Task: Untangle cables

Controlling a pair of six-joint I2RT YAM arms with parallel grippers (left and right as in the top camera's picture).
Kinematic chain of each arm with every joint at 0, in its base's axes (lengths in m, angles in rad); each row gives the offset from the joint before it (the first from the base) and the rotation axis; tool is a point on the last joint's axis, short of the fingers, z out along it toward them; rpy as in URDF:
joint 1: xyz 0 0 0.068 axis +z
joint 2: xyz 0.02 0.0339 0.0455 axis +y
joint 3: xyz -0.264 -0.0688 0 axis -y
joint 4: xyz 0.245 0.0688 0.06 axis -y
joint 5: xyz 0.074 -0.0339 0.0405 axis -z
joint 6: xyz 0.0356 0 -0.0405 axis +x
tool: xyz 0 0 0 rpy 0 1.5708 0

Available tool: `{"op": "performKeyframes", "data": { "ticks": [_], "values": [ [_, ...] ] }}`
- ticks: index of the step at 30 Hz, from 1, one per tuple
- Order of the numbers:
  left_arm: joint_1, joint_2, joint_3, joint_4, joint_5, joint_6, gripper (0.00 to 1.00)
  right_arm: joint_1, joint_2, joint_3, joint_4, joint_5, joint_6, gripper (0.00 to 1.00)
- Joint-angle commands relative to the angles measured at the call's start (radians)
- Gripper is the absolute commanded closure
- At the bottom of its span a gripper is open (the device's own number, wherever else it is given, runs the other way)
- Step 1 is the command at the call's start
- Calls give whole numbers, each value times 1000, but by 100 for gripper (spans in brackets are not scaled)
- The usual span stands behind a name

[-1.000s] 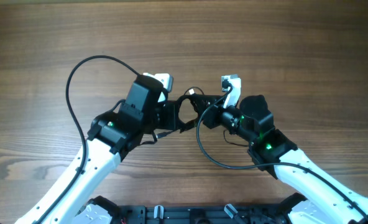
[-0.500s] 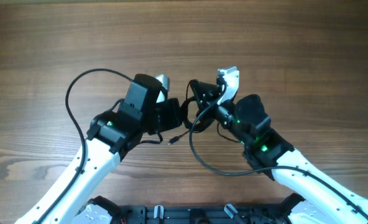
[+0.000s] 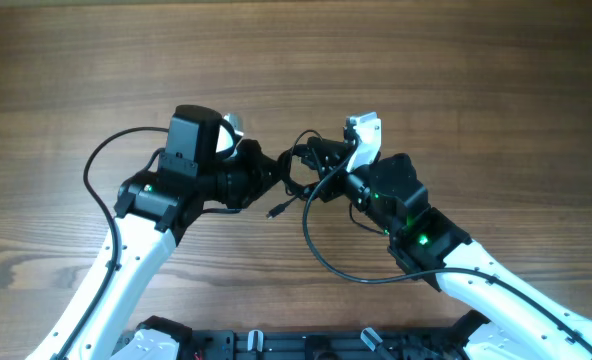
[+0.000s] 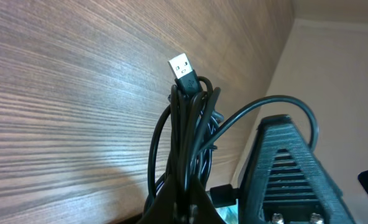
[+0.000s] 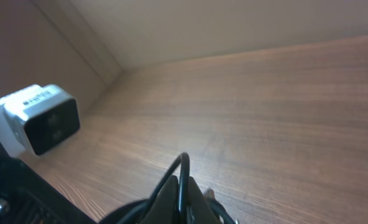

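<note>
The cables (image 3: 296, 178) are a small black tangle held in the air between my two grippers above the wooden table (image 3: 296, 60). One small plug (image 3: 273, 212) hangs loose below the tangle. My left gripper (image 3: 269, 172) is shut on a bunch of cords; in the left wrist view the bundle (image 4: 187, 143) rises from the jaws (image 4: 185, 205) with a USB plug (image 4: 184, 70) at its top. My right gripper (image 3: 321, 160) is shut on one cord loop (image 5: 183, 171) that arches between its fingertips (image 5: 183, 198).
A thicker black arm cable (image 3: 326, 255) loops below the right arm, and another (image 3: 96, 170) arcs beside the left arm. The left wrist camera housing (image 5: 41, 118) shows in the right wrist view. Dark robot bases (image 3: 296, 345) sit at the table's front edge.
My left gripper has turned, its fingertips staying by the right gripper. The right gripper has risen a little. The loose plug hangs about as high as before.
</note>
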Motion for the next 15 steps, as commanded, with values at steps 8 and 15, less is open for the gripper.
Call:
{"op": "performKeyframes", "data": {
  "ticks": [8,15],
  "values": [
    [7,0,-2,7,-32,142,96,4,-1,21,-116,-20,137,0],
    [94,0,-2,8,-76,615,96,-47,-172,21,-409,-71,47,1]
  ]
}}
